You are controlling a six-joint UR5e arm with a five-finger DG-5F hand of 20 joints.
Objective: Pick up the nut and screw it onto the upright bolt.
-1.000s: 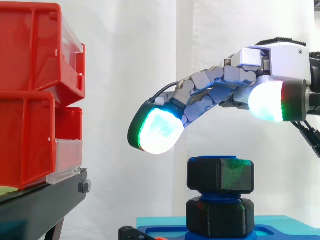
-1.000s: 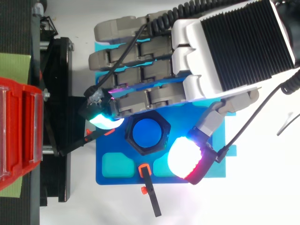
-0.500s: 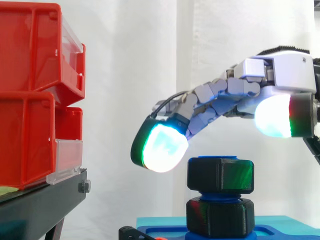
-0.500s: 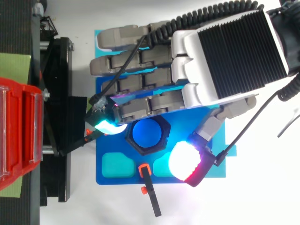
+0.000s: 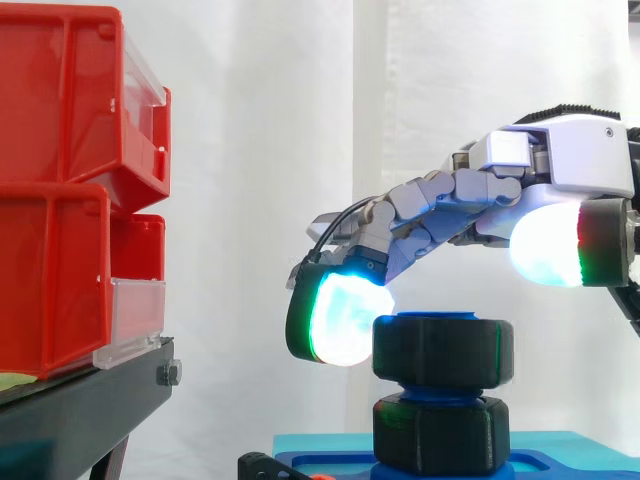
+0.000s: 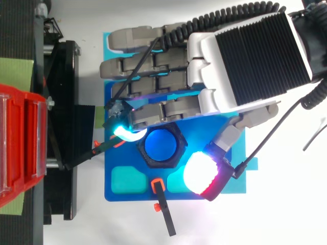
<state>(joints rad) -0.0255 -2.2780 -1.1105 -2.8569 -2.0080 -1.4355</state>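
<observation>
A black hex nut [image 5: 443, 352] sits on top of the upright blue bolt [image 6: 160, 145], above a second black hex piece [image 5: 440, 435] at the bolt's foot. The bolt stands on a blue base plate [image 6: 138, 196]. My hand [image 5: 560, 160] hovers over the bolt with its fingers gently bent and reaching left. One glowing cyan-green fingertip [image 5: 340, 318] rests against the nut's left side. The white-glowing thumb pad [image 5: 545, 245] hangs to the right, above the nut and apart from it. Nothing is gripped; the hand is open.
Stacked red bins [image 5: 70, 190] stand on a black stand [image 5: 80, 410] to the left, close to the fingertips. A black clamp with an orange tip [image 6: 163, 209] lies at the plate's near edge. Teal pockets [image 6: 127, 179] are set into the plate.
The hand has sunk and drawn right. Its leading fingertip dropped from above and left of the nut down to the nut's left side. The nut has turned slightly in place.
</observation>
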